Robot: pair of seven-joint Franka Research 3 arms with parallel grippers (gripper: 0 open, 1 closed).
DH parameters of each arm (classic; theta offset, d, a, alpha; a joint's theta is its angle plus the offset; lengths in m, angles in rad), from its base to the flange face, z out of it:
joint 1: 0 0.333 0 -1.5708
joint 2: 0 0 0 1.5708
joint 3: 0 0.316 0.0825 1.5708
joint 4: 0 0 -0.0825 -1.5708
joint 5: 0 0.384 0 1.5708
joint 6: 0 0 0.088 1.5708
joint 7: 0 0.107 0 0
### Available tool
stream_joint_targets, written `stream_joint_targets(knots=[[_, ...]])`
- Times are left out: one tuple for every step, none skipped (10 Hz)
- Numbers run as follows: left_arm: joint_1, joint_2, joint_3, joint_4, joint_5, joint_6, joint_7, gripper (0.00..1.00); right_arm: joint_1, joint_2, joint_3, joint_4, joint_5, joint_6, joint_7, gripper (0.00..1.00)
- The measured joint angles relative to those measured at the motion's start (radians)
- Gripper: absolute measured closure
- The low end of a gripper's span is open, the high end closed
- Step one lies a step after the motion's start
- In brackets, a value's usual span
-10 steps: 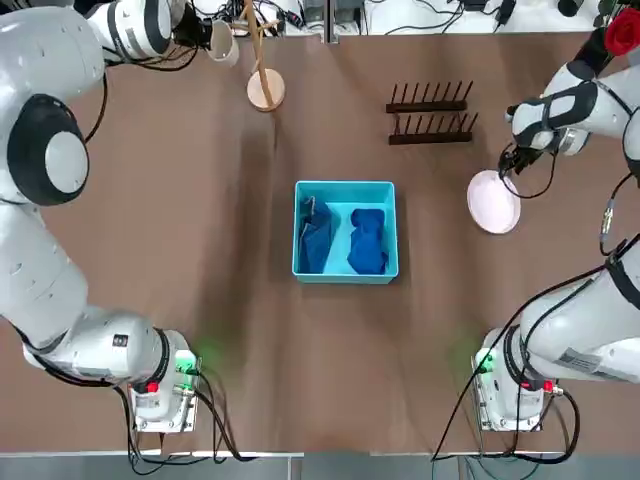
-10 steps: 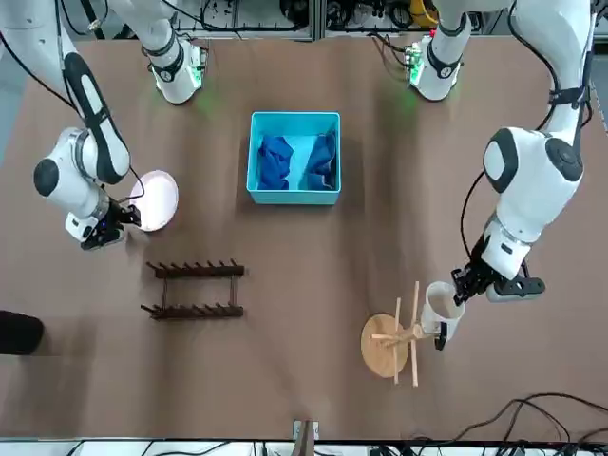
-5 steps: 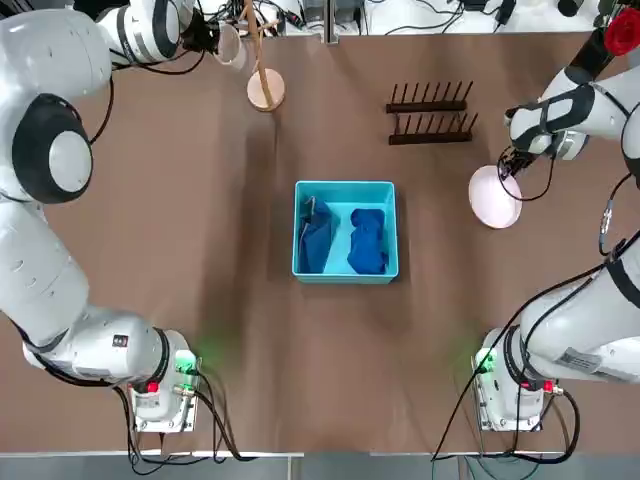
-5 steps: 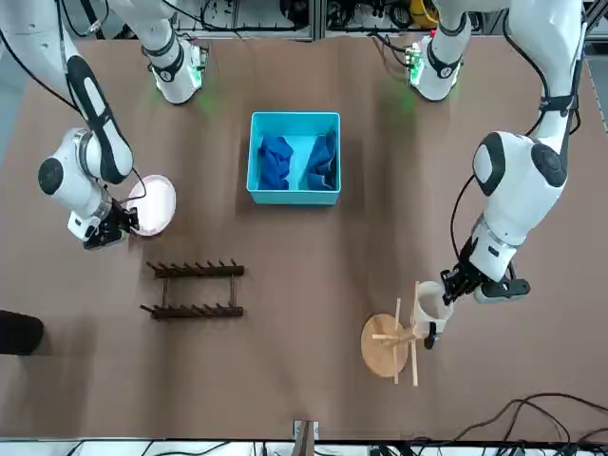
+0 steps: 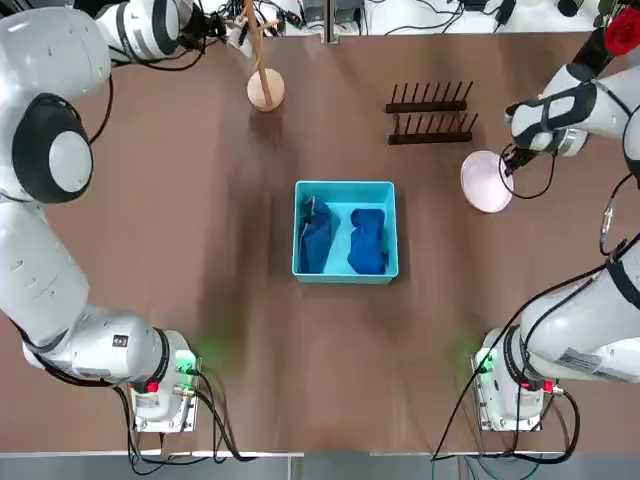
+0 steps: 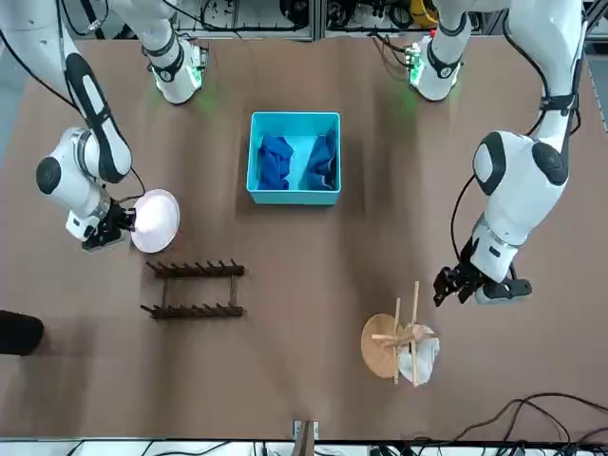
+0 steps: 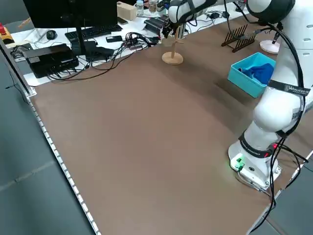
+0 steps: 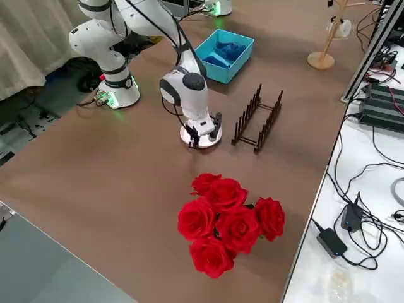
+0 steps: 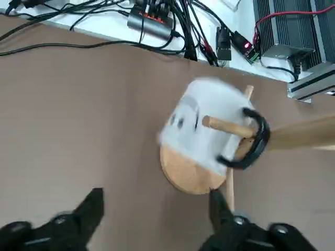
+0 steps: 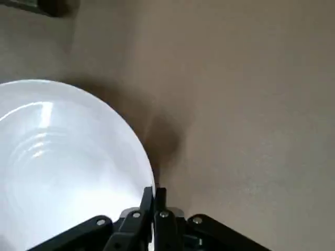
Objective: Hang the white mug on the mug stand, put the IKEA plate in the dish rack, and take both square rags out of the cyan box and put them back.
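Note:
The white mug (image 9: 207, 130) hangs by its handle on a peg of the mug stand (image 5: 265, 90), also seen in the front view (image 6: 424, 351). My left gripper (image 6: 454, 285) is open just beside it, its fingers (image 9: 91, 209) apart and holding nothing. My right gripper (image 10: 153, 196) is shut on the rim of the IKEA plate (image 5: 484, 183), which looks tilted up off the table close to the dish rack (image 5: 430, 112). Two dark-blue square rags (image 5: 318, 235) (image 5: 368, 240) lie side by side in the cyan box (image 5: 345, 185) at the table's middle.
A bunch of red roses (image 8: 230, 221) stands at the table's right edge. Cables and electronics (image 9: 157, 18) run along the far edge behind the mug stand. A monitor and keyboard (image 7: 73, 34) sit off the table's far left corner.
My left gripper opened, let go of the mug, which now hangs on the peg, and drew back a little. My right gripper closed on the plate's rim and shifted it toward the dish rack.

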Motion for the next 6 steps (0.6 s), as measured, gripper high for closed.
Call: stream_joint_targets(knots=[[0.003,-0.003,0.001,0.005,0.000,-0.008,0.000,0.04,0.000,-0.021,0.000,0.048,0.000,-0.102,-0.025,0.97],[0.006,-0.014,0.002,0.010,0.000,-0.036,0.000,0.03,0.000,-0.052,-0.001,0.121,-0.005,-0.239,-0.038,0.97],[0.008,-0.030,0.006,0.021,0.001,-0.090,0.001,0.03,0.000,-0.086,-0.002,0.205,-0.020,-0.374,-0.043,0.97],[0.009,-0.050,0.010,0.033,0.023,-0.154,0.005,0.03,0.000,-0.116,-0.002,0.287,-0.032,-0.485,-0.043,0.97],[0.011,-0.072,0.011,0.048,0.065,-0.230,0.006,0.03,0.004,-0.139,-0.002,0.365,-0.054,-0.583,-0.032,0.97],[0.011,-0.100,0.011,0.067,0.095,-0.314,0.006,0.03,0.021,-0.152,-0.001,0.443,-0.104,-0.680,0.019,0.97]])
